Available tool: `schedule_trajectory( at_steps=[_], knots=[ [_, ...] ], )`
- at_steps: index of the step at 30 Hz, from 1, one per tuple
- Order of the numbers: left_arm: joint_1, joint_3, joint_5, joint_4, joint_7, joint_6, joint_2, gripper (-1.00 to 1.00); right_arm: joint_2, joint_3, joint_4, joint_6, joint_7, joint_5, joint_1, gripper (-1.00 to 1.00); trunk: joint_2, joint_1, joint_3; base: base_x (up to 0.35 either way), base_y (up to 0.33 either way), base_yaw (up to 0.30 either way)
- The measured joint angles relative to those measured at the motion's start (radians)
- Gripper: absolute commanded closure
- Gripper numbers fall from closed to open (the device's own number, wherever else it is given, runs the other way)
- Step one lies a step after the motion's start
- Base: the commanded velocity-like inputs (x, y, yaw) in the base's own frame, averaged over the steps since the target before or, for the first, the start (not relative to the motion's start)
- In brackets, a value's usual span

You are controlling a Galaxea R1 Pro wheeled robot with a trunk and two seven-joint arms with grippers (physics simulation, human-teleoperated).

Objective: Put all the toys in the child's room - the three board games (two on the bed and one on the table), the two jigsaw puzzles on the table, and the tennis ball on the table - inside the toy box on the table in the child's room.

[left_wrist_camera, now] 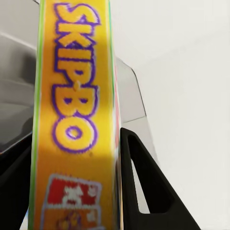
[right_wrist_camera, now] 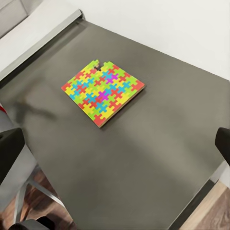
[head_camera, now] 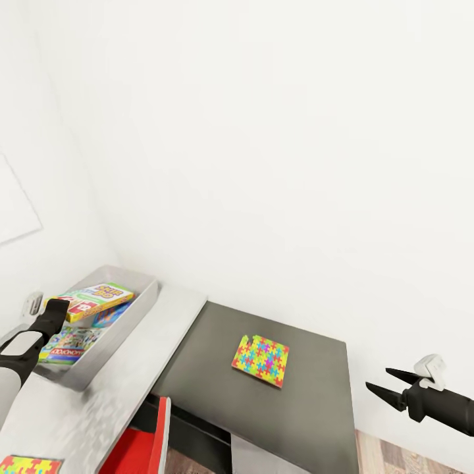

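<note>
The light-grey toy box (head_camera: 146, 288) stands at the left on the pale table top (head_camera: 131, 388). Over it my left gripper (head_camera: 56, 309) is shut on the yellow-green Skip-Bo board game (head_camera: 99, 299), which lies tilted above a blue game (head_camera: 113, 316) and a green one (head_camera: 68, 345). In the left wrist view that box (left_wrist_camera: 72, 72) sits between the black fingers (left_wrist_camera: 148, 191). One jigsaw puzzle (head_camera: 261, 360) (right_wrist_camera: 103, 91) lies on the dark grey table section (head_camera: 309, 421); another (head_camera: 26, 464) is at the near left. My right gripper (head_camera: 387, 384) hovers open, right of the puzzle. The tennis ball and bed are out of view.
White walls close behind the table. A red chair (head_camera: 140, 447) is tucked under the desk's front edge. Wood floor (head_camera: 388, 457) shows past the dark section's right end. The dark surface around the puzzle is bare.
</note>
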Motion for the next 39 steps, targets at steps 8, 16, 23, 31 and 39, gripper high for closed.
schedule_trajectory(
  at_steps=[8,16,23,31,39],
  knots=[
    [0.0,0.001,0.0,0.0,0.0,0.0,0.001,1.0,0.0,0.0,0.0,0.0,0.0,0.0,0.0,-1.0,0.0,0.0,-0.012,0.0,0.0,0.0],
    [-0.001,0.001,0.0,0.0,0.0,0.001,0.001,1.0,0.0,0.0,0.0,-0.001,0.0,0.0,0.0,-1.0,0.0,0.0,-0.025,0.0,0.0,0.0],
    [-0.051,0.004,0.003,-0.001,0.004,0.002,0.003,1.0,0.004,0.0,0.0,-0.002,0.0,0.0,0.002,-1.0,0.0,0.0,-0.036,0.0,0.0,0.0],
    [-0.094,0.001,0.001,0.0,0.047,0.002,0.003,1.0,0.003,0.0,0.0,-0.003,0.0,0.0,0.003,-1.0,0.0,0.0,-0.048,0.0,0.0,0.0],
    [-0.098,0.001,0.0,0.0,0.051,0.002,0.004,1.0,0.0,0.0,0.0,-0.003,0.0,0.0,0.003,-1.0,0.0,0.0,-0.061,0.0,0.0,0.0]
  ],
)
